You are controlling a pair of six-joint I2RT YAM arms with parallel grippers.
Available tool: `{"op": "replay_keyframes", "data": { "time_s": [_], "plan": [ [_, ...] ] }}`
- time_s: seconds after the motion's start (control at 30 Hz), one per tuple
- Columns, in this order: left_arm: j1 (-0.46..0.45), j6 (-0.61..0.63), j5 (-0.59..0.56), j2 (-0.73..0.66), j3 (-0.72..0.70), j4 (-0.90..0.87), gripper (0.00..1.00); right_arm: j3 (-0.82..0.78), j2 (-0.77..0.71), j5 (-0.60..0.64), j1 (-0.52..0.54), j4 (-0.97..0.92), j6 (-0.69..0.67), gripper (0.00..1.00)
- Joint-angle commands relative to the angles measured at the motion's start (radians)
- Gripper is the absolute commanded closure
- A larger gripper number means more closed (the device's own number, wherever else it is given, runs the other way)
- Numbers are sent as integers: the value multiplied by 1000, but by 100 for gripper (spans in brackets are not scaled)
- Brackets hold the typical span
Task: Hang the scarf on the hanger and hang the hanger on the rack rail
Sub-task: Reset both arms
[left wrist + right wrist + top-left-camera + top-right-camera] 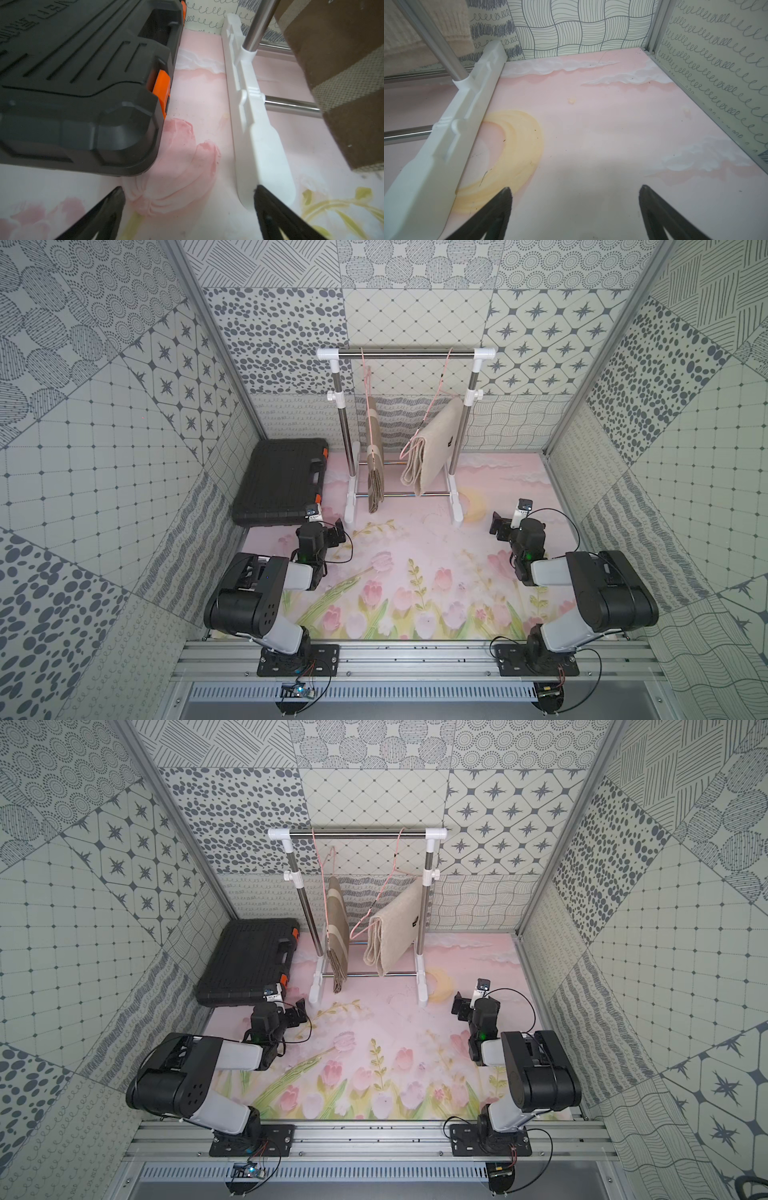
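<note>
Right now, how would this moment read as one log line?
left gripper: open, empty | right gripper: open, empty | striped scarf: hanging from rack | cream scarf: on pink hanger

Striped scarf [375,456] and cream scarf [436,448] hang from the rack [405,353]. Left end effector [338,531] and right end effector [496,526] sit near its feet.

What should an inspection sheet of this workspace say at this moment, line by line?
Surface: pink floral mat.
Job's things: striped scarf and cream scarf each hang on pink hangers on the rack.
Clutter: closed black tool case beside the rack.
Grippers: left gripper and right gripper open, empty, low over the mat.
Cables: black loops at both wrists, apart from the rack.
Surroundings: patterned wall panels on three sides.
</note>
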Motion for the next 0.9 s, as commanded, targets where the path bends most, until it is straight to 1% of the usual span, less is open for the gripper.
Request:
{"op": "replay_keyframes", "data": {
  "time_s": [0.0, 0.23, 0.37, 0.87],
  "plan": [
    [-5, 26, 8, 4, 11, 37, 1, 11, 8, 5, 2, 81, -26, 3],
    [-5, 26, 7, 5, 11, 39, 1, 14, 8, -10, 2, 78, -32, 3],
    [-7, 25, 7, 5, 12, 39, 1, 34, 9, -99, 2, 41, -63, 3],
    [-6, 25, 8, 5, 11, 39, 1, 29, 9, -124, 7, 49, -81, 3]
  ]
}}
